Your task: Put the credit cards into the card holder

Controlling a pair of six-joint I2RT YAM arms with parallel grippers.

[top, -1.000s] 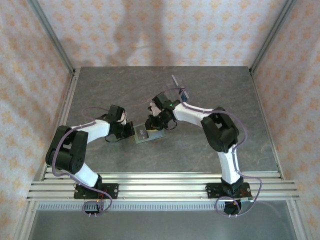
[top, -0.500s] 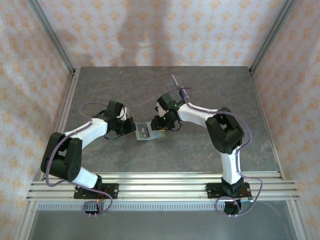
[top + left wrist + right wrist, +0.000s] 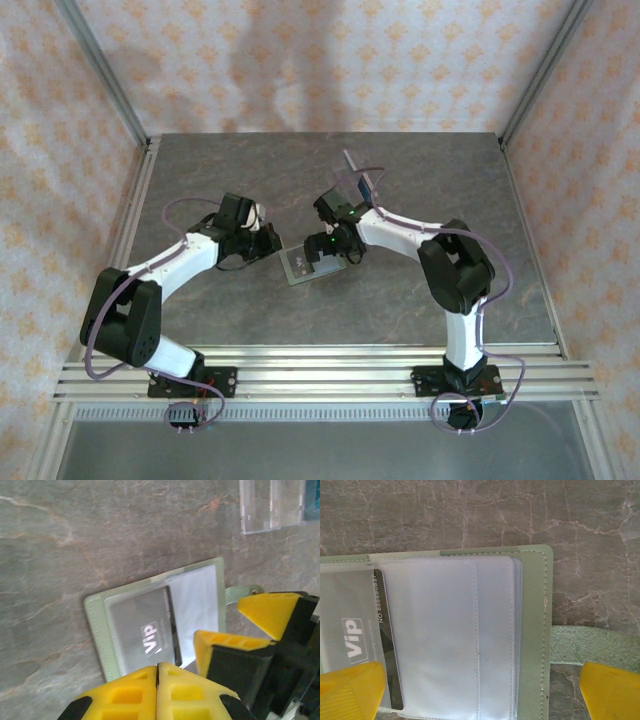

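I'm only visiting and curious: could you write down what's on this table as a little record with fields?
holder: open, flat on the table
card: marked VIP, tucked in a holder pocket
left gripper: shut, holding nothing, near the holder's edge
right gripper: open, over the holder
clear stand: farther back, apart from the holder

Clear stand [image 3: 272,505] beyond card holder [image 3: 97,625]

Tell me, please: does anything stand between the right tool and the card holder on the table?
Nothing visible does. The right tool hangs open directly over the opened card holder, and nothing else lies between its yellow fingers and the clear pockets. The Vip card already sits in a pocket.
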